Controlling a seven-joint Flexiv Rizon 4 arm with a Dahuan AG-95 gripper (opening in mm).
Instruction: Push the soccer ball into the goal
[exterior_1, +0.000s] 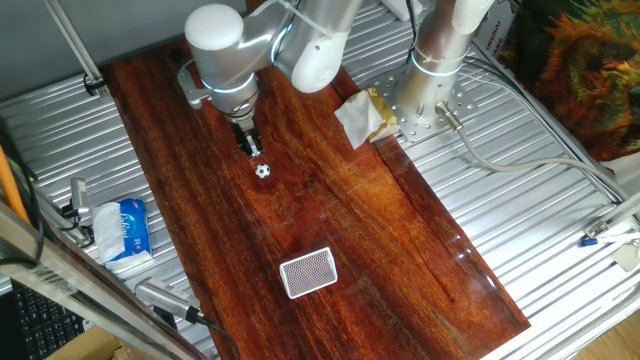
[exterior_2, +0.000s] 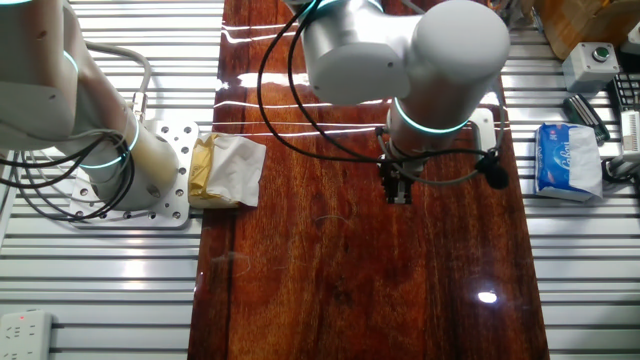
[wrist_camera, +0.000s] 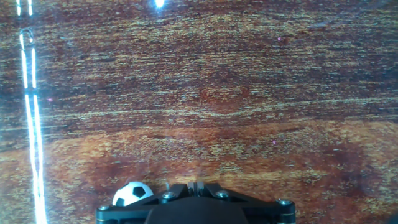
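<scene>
One fixed view: gripper (exterior_1: 253, 148) down at the table, fingers look pinched narrow, holding nothing. Ball (exterior_1: 262, 171) sits just beside the tips, goal (exterior_1: 308, 272) well apart further down the board.

Other fixed view: arm hides ball; goal out of frame.

Hand view: ball (wrist_camera: 131, 193) left of the fingers. Likely light, hard, rolls easily; nudge from behind, dead-centre, no grasp.

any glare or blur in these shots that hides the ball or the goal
One fixed view: soft sheen on the wooden board, soccer ball and goal clear. The other fixed view: bright streaks and a light spot on the wood, neither ball nor goal visible. Hand view: glare stripes at left, wood grain soft, ball sharp at the bottom edge beside the gripper.
</scene>
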